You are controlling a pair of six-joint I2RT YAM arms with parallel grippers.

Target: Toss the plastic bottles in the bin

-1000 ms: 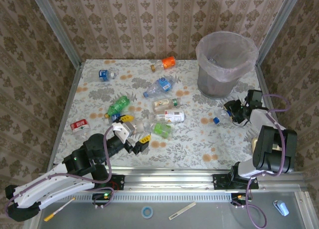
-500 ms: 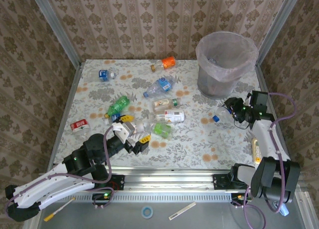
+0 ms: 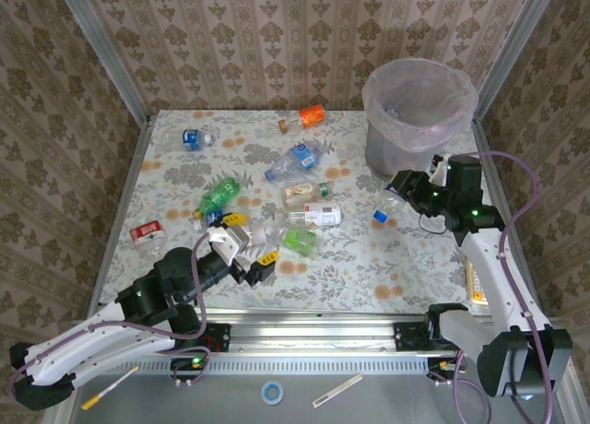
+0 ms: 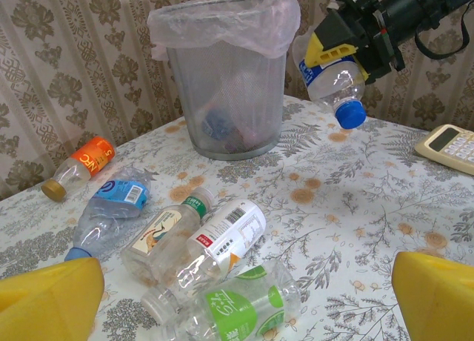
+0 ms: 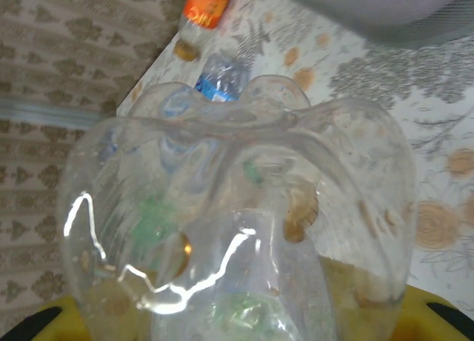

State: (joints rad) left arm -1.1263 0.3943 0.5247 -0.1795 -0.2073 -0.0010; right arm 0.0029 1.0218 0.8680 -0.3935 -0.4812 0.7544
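Right pincer (image 3: 399, 192) pinches a clear bottle (image 3: 388, 204) near its base, its yellow pads (image 4: 331, 46) pressed against the sides; the bottle hangs clear of the surface (image 3: 369, 267) with its blue cap (image 3: 379, 217) tilted downward; in the right wrist view the bottle's lobed base (image 5: 237, 207) sits right against the lens. Just beside it, toward the far right corner, stands the bin (image 3: 406, 152), grey and lined with a pinkish-white bag; the held bottle is near the bin's wall and outside the rim. Left pincer (image 3: 251, 240) is spread wide and holds nothing, its yellow fingers (image 4: 44, 296) at the two lower corners of its own view; it hovers just near a cluster of three clear bottles (image 3: 309, 216). Farther out lie a green bottle (image 3: 218, 195), a blue-labelled bottle (image 3: 297, 159), an orange-labelled bottle (image 3: 309, 116), and a red-labelled bottle (image 3: 146, 231) by the left edge. A calculator (image 4: 452, 144) rests on the right side.
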